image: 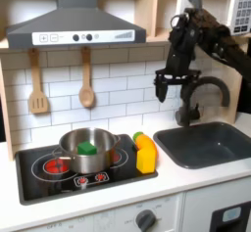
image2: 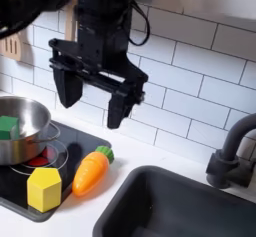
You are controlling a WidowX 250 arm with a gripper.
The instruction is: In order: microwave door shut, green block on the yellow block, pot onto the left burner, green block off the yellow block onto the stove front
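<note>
Second exterior view: shiny round pot [image2: 30,141], cube-like green block [image2: 9,127].

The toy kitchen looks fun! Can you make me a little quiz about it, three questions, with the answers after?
1. True or false: the green block is lying inside the pot.
2. In the second exterior view, what lies just to the right of the yellow block? A) a spoon B) the orange toy carrot C) a cup
3. Fill in: the robot's hand hangs in the air with its fingers ____.

Key: 1 true. 2 B. 3 open, and it holds nothing.
</note>
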